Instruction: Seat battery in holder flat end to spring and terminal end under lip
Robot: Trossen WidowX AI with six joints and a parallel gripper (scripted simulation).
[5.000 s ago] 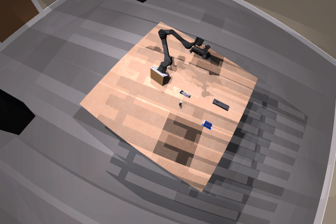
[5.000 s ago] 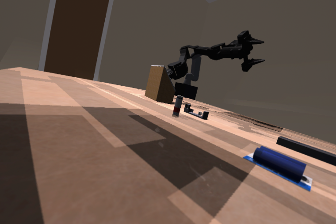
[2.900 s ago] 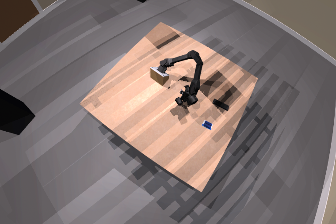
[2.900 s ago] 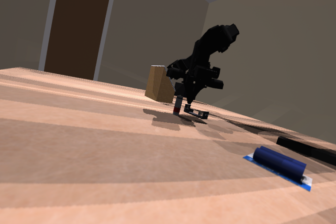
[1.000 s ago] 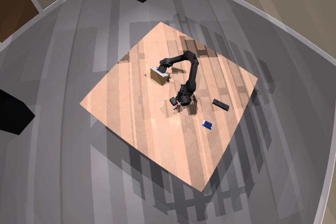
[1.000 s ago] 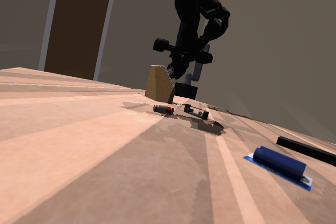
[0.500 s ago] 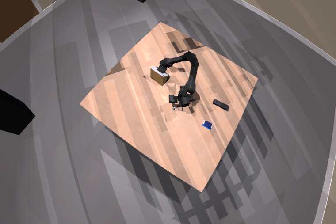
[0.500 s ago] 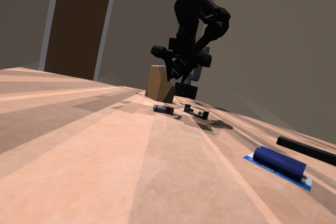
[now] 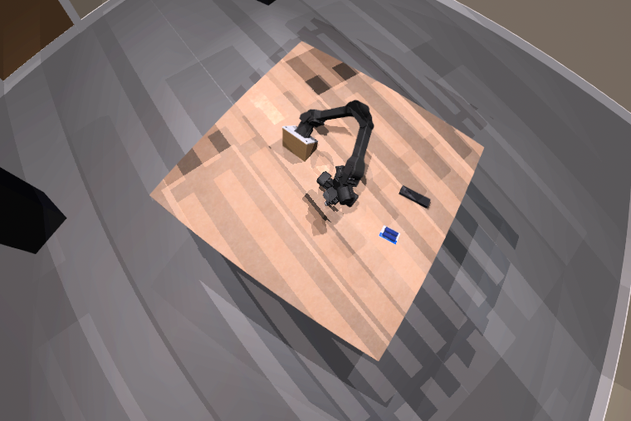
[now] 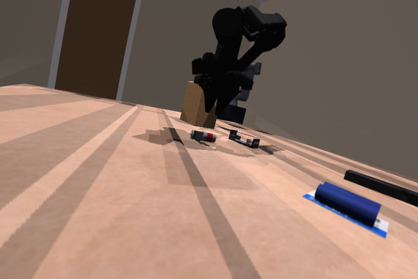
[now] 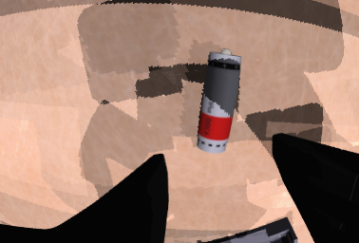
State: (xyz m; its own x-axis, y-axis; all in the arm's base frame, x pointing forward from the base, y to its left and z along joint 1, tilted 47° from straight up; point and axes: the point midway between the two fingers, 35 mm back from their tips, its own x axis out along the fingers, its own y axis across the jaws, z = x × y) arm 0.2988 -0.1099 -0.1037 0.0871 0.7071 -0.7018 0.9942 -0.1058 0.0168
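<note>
The battery [image 10: 203,136] [image 11: 218,102] lies on its side on the table, grey and white with a red band. In the wrist view its terminal end points up the picture and its flat end points down, towards the fingers. My gripper [image 10: 212,113] [image 11: 219,154] is open and empty, above the table; its fingertips stand apart on either side of the battery's flat end in the wrist view. The black holder [image 10: 243,141] [image 11: 266,234] sits just beside the battery and holds nothing that I can see; only a part of it shows at the wrist view's bottom edge.
A wooden block [image 9: 298,144] [image 10: 193,103] stands near the arm's base. A blue double-cylinder part on a plate [image 9: 389,234] [image 10: 347,203] and a long black bar [image 9: 414,196] [image 10: 381,186] lie off to the right.
</note>
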